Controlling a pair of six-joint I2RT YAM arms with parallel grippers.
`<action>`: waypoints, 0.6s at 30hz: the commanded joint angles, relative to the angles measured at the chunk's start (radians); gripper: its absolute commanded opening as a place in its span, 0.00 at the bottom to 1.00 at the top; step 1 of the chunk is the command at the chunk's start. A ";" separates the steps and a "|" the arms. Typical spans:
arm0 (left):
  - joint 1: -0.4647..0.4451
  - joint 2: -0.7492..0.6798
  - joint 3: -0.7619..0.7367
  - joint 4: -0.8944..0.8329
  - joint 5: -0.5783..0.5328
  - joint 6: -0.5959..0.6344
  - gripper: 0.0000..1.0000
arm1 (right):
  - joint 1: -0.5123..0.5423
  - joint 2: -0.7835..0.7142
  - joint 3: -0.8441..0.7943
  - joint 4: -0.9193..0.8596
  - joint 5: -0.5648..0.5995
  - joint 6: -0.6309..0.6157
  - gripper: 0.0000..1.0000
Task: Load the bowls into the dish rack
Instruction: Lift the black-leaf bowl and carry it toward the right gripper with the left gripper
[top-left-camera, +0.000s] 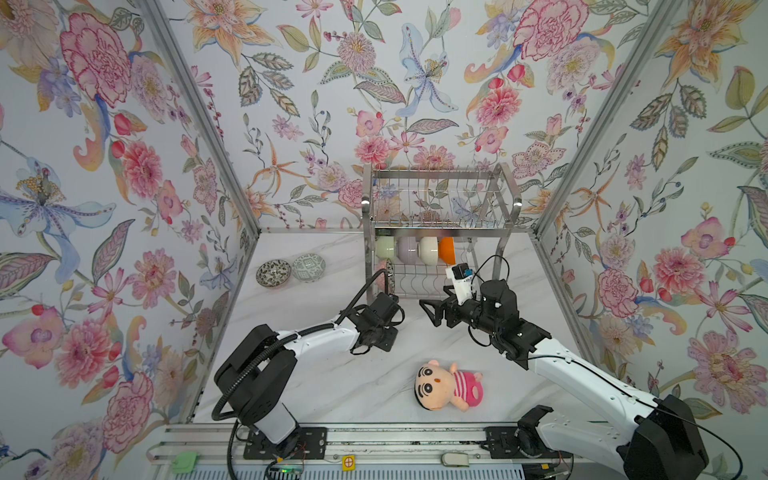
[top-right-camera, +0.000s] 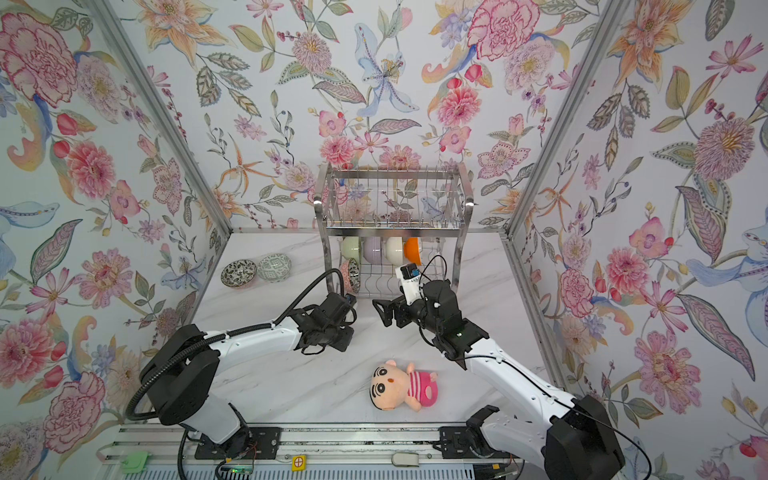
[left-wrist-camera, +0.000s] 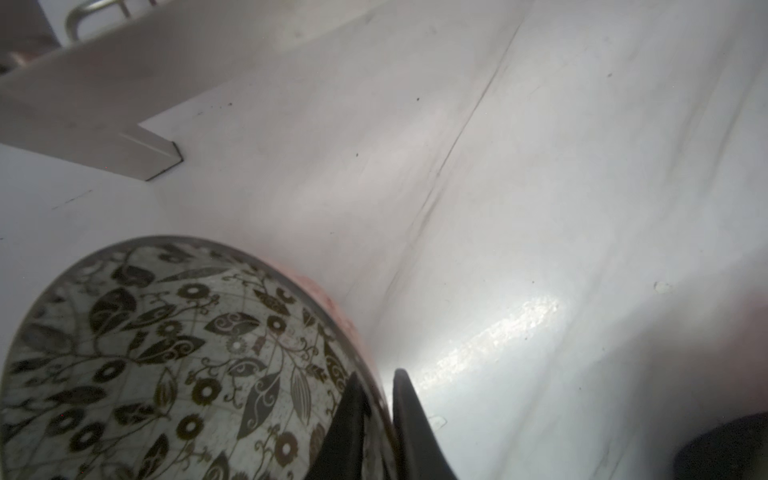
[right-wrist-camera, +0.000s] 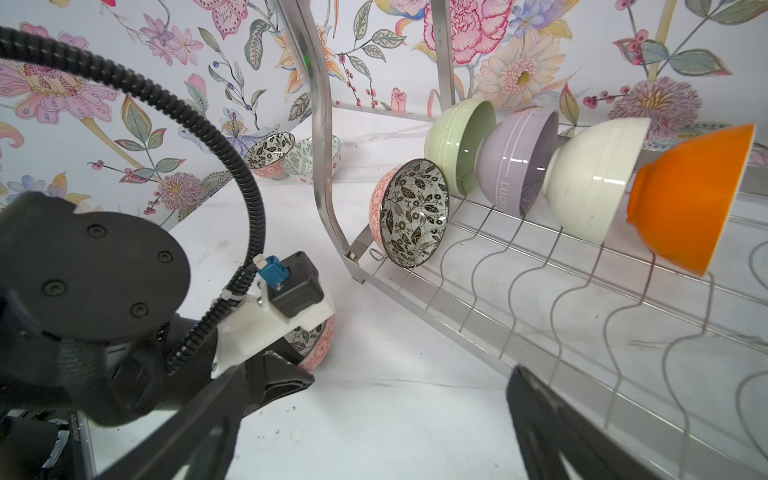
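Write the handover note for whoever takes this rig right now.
Left gripper: fingers straddle the rim of a dark-patterned bowl in front of the dish rack; grip unclear.
Right gripper: open, empty.
Done: green bowl, lavender bowl, cream bowl, orange bowl and a leaf-patterned bowl stand in the lower tier.
Left: the straddled bowl, plus two patterned bowls on the table, left of the rack.

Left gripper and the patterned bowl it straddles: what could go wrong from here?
The left gripper straddles only the rim of the patterned bowl, so the bowl could slip or tip. A leg of the dish rack stands close, and lifting may knock the bowl against it. The open right gripper hovers close by, so the two might collide.
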 joint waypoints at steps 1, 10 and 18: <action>-0.025 0.045 0.043 0.011 0.010 -0.002 0.22 | -0.012 -0.019 -0.017 0.015 -0.013 0.018 0.99; -0.035 0.038 0.079 -0.003 -0.016 0.007 0.44 | -0.023 -0.028 -0.007 0.005 -0.020 0.026 0.99; -0.032 -0.022 0.116 -0.062 -0.078 0.036 0.68 | -0.029 -0.050 -0.001 -0.008 -0.015 0.046 0.99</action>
